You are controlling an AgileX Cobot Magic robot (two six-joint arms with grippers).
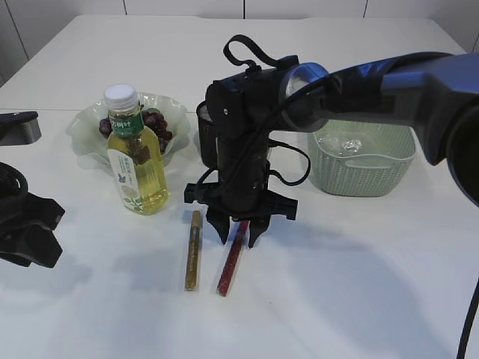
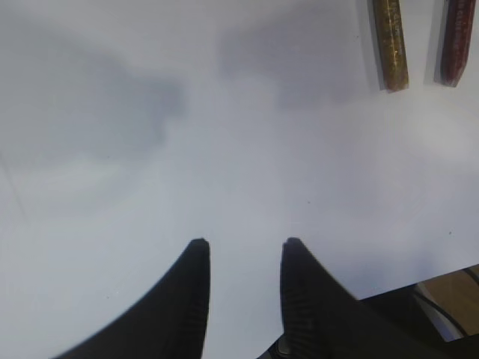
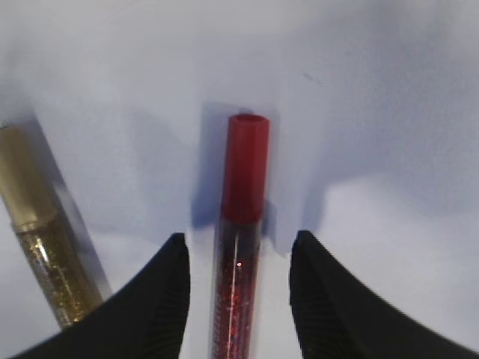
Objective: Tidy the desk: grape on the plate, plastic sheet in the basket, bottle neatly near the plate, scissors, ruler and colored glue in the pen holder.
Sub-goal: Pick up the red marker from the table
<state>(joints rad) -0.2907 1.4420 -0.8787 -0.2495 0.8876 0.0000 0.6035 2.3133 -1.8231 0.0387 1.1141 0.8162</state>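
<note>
Lengthwise, red glue tube (image 3: 238, 247) cap-forward

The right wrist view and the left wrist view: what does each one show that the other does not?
Only the right wrist view shows the red glue tube's cap, with the open right gripper astride the tube and not yet closed on it. Only the left wrist view shows the left gripper, open over bare table and holding nothing. Both show the red glue tube and the gold glue tube lying side by side.
</note>
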